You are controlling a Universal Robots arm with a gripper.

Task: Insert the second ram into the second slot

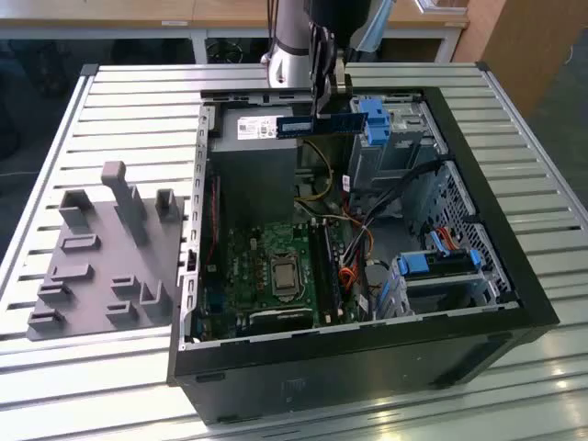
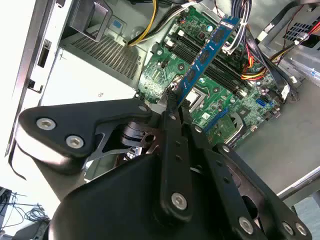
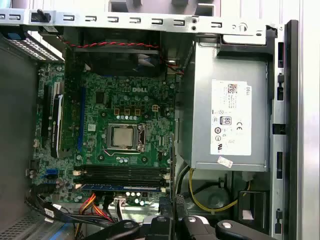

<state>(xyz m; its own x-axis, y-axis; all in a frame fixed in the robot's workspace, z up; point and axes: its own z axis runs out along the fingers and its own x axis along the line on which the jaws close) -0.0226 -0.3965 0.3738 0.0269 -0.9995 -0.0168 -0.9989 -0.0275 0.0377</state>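
The second ram (image 1: 317,124), a long blue circuit-board stick with a white label, hangs level above the open computer case, mostly beside the power supply. My gripper (image 1: 322,108) is shut on it from above. In the second wrist view the ram (image 2: 207,52) juts out from the gripper (image 2: 172,97) over the motherboard. In the first wrist view the ram (image 3: 173,160) shows edge-on above the gripper (image 3: 173,204). The black memory slots (image 3: 122,174) lie beside the processor, and a blue stick (image 3: 122,186) sits in one of them. Which one is the second slot I cannot tell.
The case (image 1: 478,303) lies open on a slatted metal table (image 1: 138,101). Inside are the grey power supply (image 1: 253,165), the processor socket (image 1: 283,274), loose cables (image 1: 367,234) and light-blue drive-bay clips (image 1: 375,119). A grey holder with pegs (image 1: 101,248) stands at the exterior view's left.
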